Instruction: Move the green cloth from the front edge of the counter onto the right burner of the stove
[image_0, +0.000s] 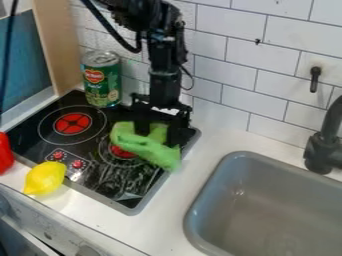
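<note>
Black stovetop (27, 131); green cloth (152, 151) at gripper (159, 136), not clamped. Apparent step: cloth handling; next move calls for steady control.

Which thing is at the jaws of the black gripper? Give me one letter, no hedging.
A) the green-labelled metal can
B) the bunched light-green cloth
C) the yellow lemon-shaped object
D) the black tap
B: the bunched light-green cloth is right at the jaws of the black gripper, over the black glass stovetop.
</note>
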